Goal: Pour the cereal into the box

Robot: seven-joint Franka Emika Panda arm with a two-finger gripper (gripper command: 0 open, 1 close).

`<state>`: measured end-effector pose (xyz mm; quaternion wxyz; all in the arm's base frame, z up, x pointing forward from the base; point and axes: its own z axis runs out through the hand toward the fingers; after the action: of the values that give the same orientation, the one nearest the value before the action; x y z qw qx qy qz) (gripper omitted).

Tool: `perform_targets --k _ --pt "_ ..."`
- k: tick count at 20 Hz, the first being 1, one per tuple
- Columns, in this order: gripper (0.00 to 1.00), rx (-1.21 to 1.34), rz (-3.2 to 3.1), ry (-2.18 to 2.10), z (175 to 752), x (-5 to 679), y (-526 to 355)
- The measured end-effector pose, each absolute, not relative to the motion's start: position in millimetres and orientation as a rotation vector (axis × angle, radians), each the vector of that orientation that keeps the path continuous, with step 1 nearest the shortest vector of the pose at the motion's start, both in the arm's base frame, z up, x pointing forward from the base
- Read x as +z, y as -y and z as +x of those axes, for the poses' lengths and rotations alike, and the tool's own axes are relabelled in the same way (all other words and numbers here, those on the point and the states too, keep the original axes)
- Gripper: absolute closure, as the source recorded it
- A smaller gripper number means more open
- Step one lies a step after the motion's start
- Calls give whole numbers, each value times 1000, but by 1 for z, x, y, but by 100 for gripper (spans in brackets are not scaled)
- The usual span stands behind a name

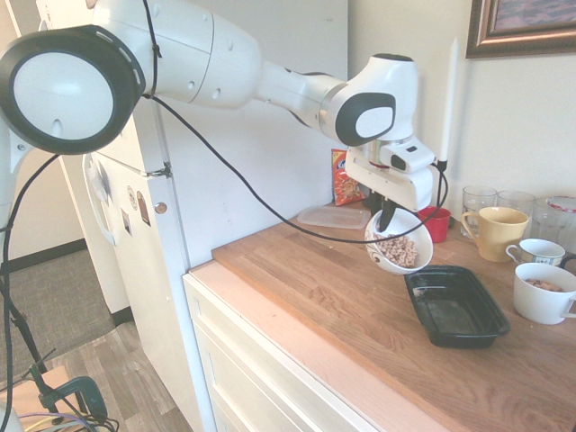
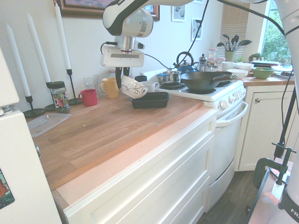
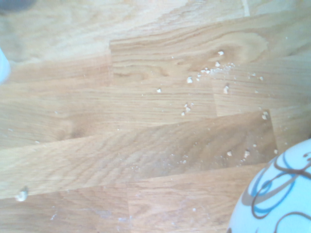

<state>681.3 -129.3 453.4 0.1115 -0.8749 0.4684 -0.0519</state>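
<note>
Above the wooden counter [image 1: 342, 297], the gripper [image 1: 385, 219] clenches the rim of a tilted white bowl [image 1: 399, 243] holding the cereal [image 1: 400, 252], just beside the black box [image 1: 454, 306] on the counter.

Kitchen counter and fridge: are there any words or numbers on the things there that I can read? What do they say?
No text is clear enough to quote.
Snack bag: it has print, but it is too blurred to read.
Jar: it has a label, but it is too small to read.
Fridge stickers: too small to read.
Bowl: only swirly lines, no letters.
</note>
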Motion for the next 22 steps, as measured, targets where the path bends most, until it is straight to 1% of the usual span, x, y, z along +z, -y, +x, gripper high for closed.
perform_targets --k 5,9,22 --pt "100 -56 -2424 -1341 676 449 185" --pt "100 12 -2314 -1274 679 439 208" --pt "100 82 -2034 -1183 667 409 279"
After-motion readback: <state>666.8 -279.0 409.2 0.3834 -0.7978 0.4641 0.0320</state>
